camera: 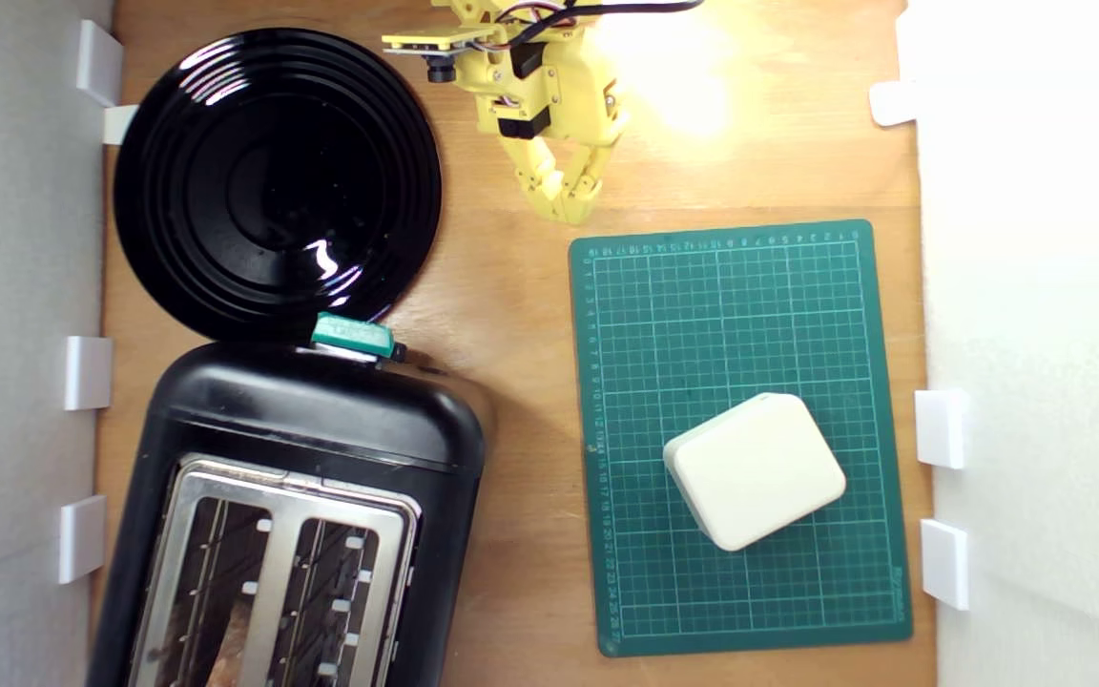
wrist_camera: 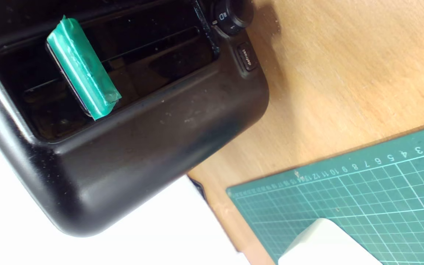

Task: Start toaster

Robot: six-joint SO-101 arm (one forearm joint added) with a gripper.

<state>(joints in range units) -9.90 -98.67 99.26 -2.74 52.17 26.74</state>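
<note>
I'm hovering with fingers (camera: 576, 205) pinched together, holding nothing, well apart from toaster (camera: 321, 429); aiming squarely onto lever (camera: 352, 335); keeping still.

Field notes, readable marks only.

Button (wrist_camera: 247, 57) on the toaster (wrist_camera: 131, 147) front: word "defrost", small white letters, read in my wrist view.

Dial (wrist_camera: 230, 14) just beside that button: a "1" and a partial mark next to it that I cannot make out.

Cutting mat (wrist_camera: 363, 198): ruler numbers along its edge, running 2, 3, 4, 5, 6, 7, 8, 9, 10, 11, 12 in the wrist view, then too small to read. In the exterior view the same mat (camera: 740, 315), just beyond my gripper (camera: 573, 205), shows edge numerals, mostly blurred.
</note>
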